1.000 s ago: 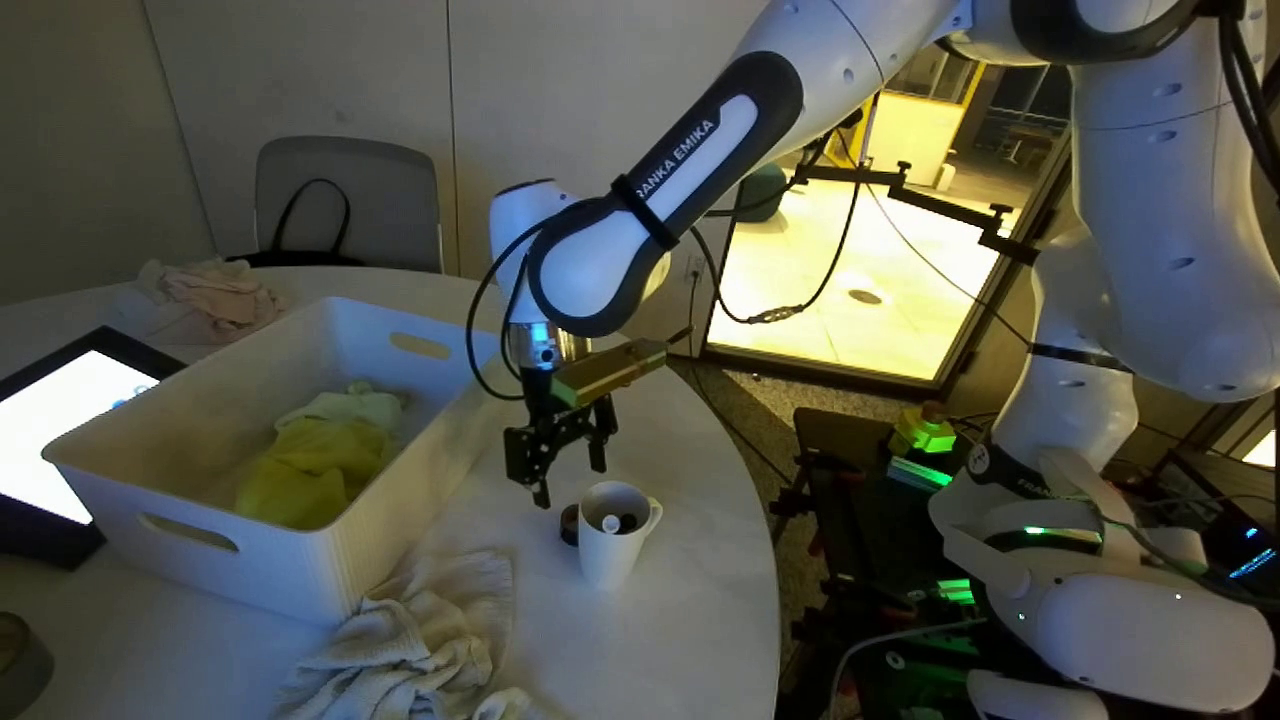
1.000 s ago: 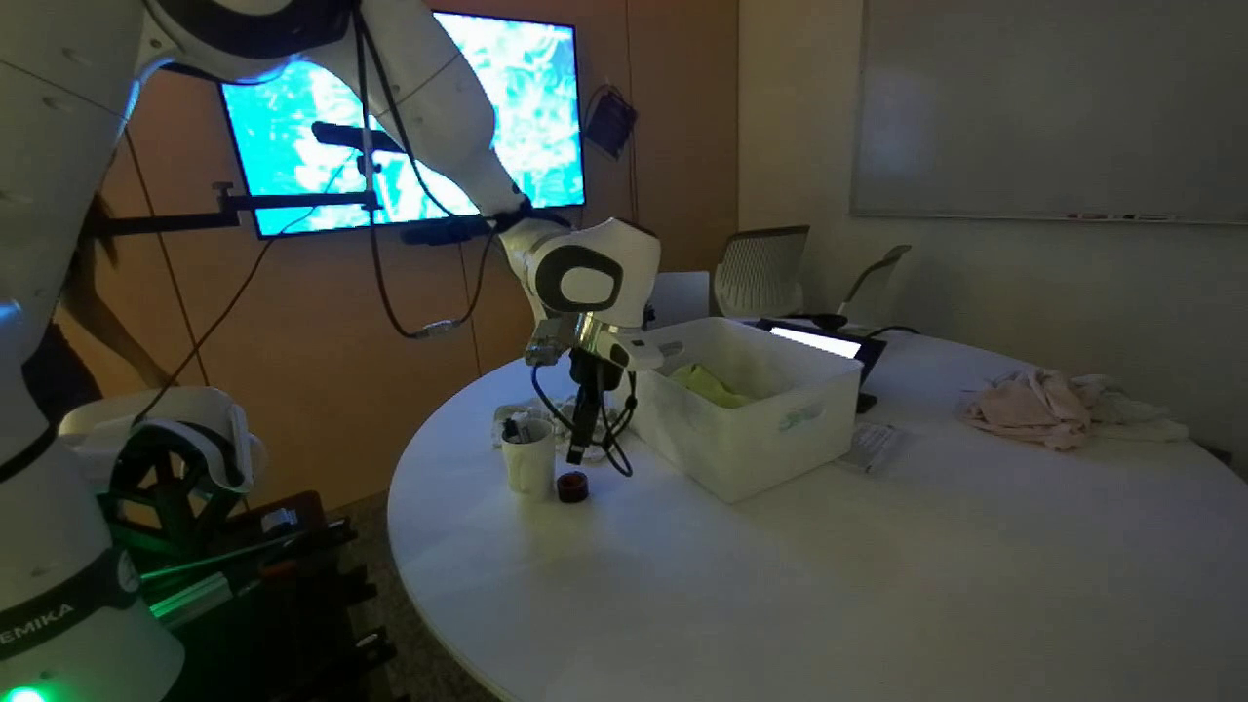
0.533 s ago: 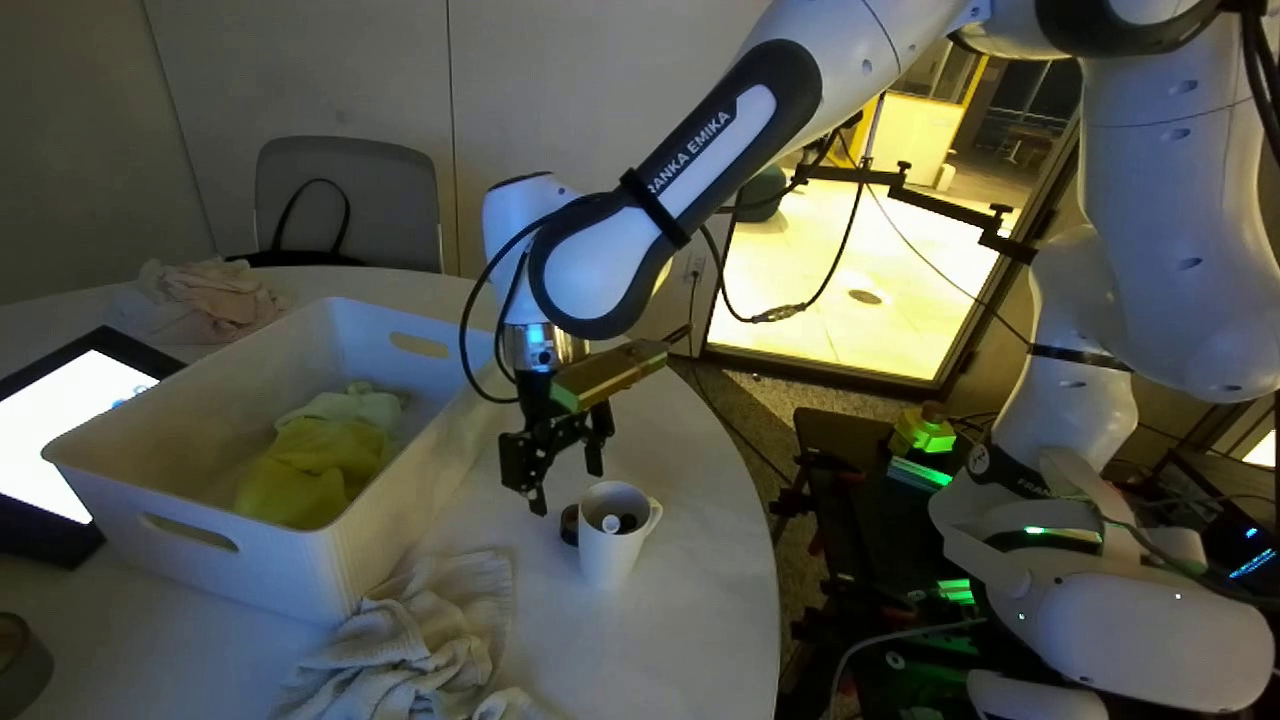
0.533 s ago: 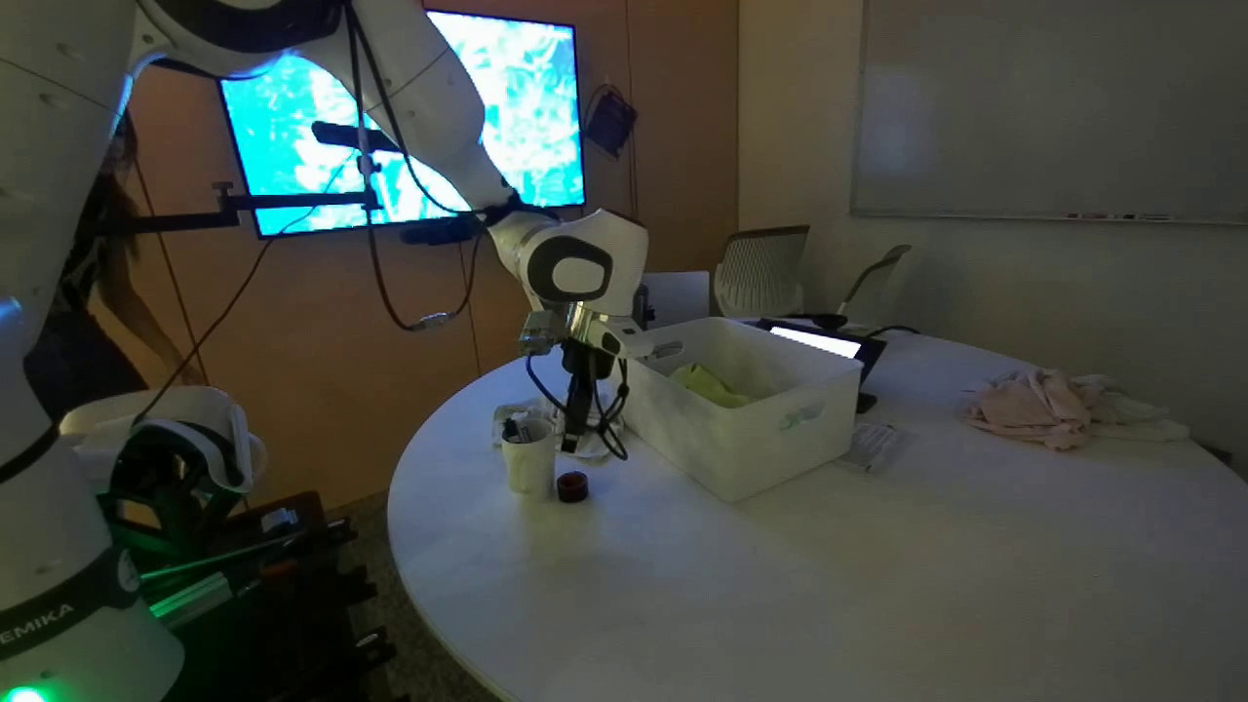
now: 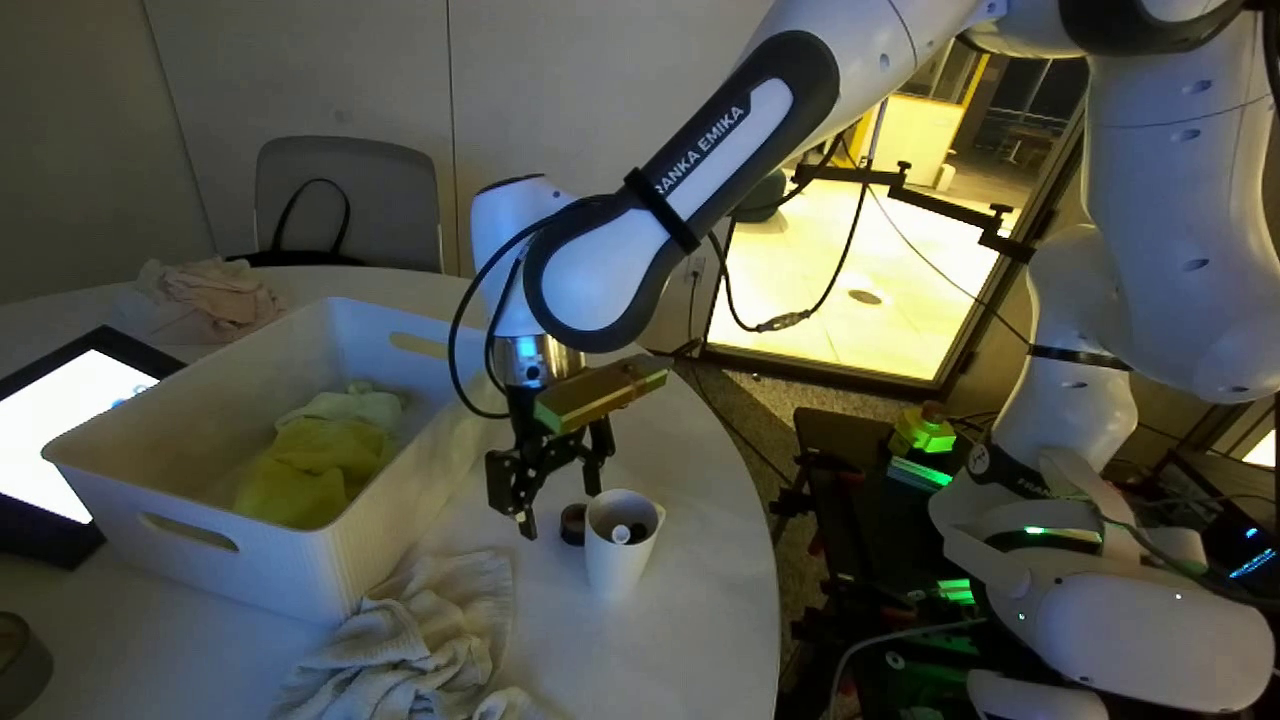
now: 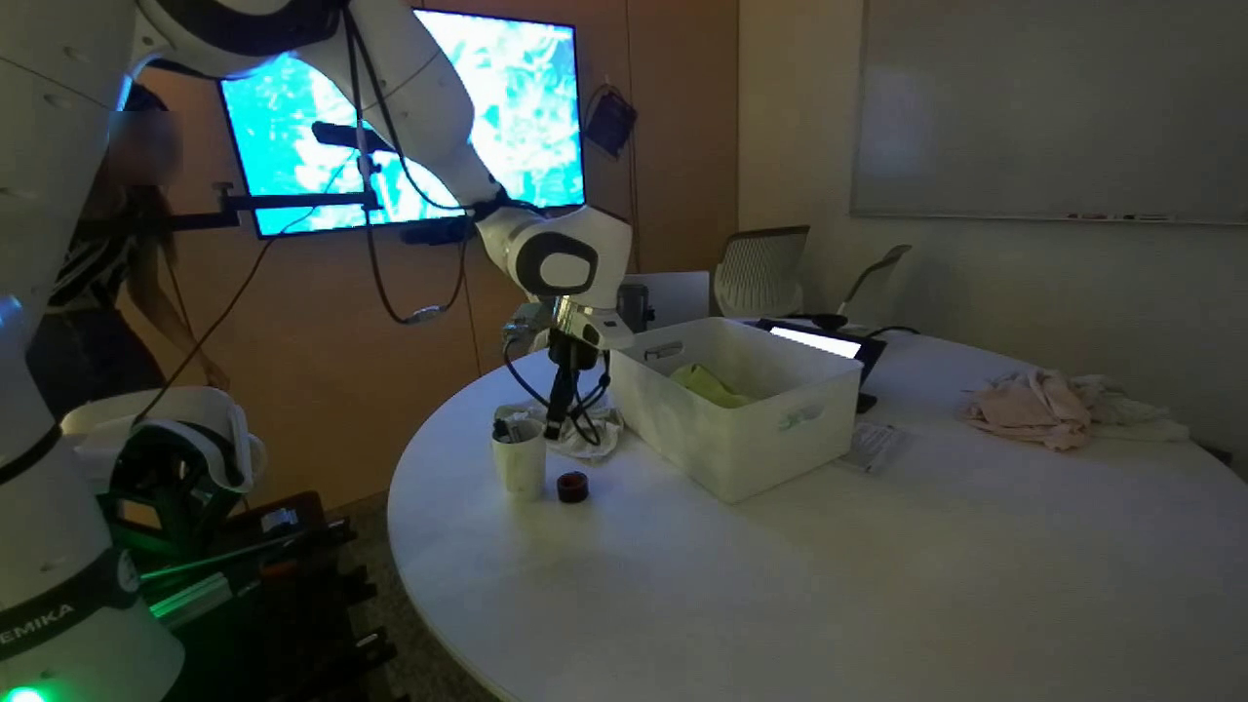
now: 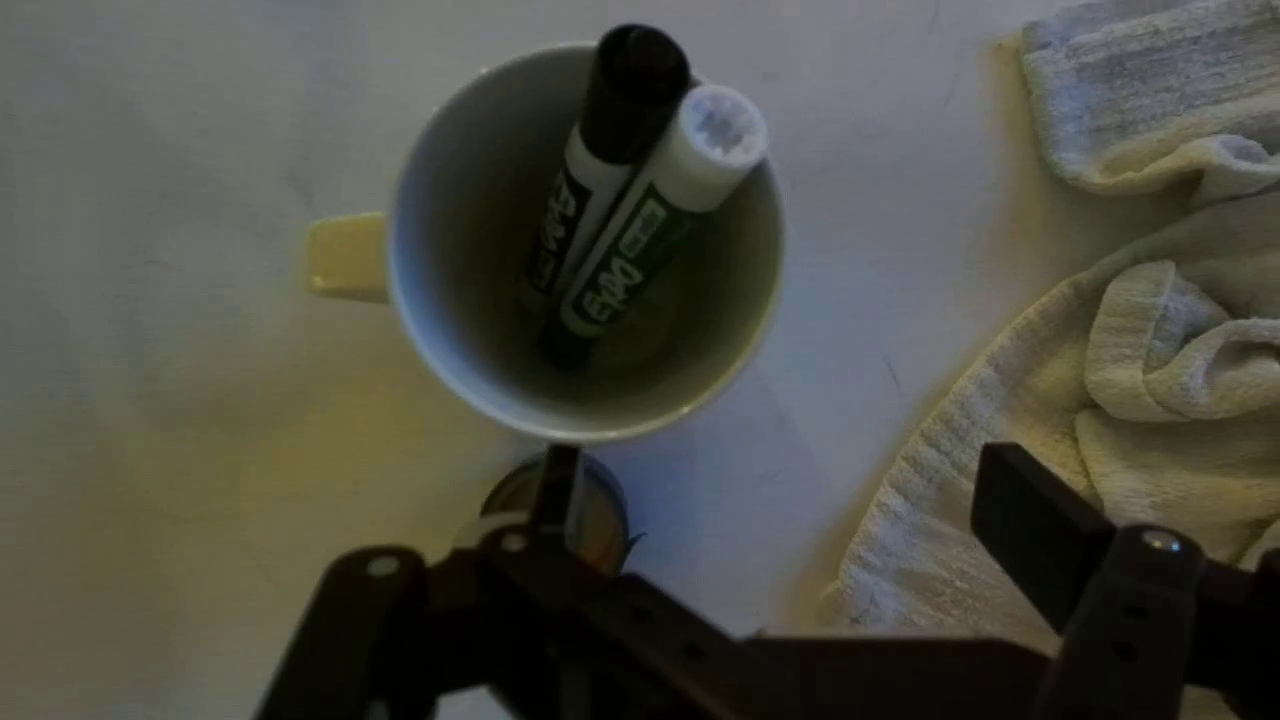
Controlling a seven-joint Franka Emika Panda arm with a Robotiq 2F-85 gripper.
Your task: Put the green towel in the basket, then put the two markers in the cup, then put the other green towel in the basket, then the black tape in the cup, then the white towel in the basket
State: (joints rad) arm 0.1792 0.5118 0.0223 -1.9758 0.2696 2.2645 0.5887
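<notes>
My gripper is open and empty above the table, also in the wrist view. One fingertip is at the rim of the white cup; I cannot tell if they touch. The cup stands upright and holds a black-capped marker and a green-labelled marker. The black tape lies beside the cup, partly under a finger in the wrist view. The white towel lies crumpled on the table. Two green towels, one yellowish, one paler, lie in the white basket.
A lit screen stands beside the basket. A pink and white cloth pile lies further along the table. A dark round object is at the table's left. A person stands behind the arm. The table edge is near the cup.
My gripper has moved slightly over the table, towards the white towel's side. The cup has shifted a little away from the tape and turned slightly. The tape and towels have stayed put.
</notes>
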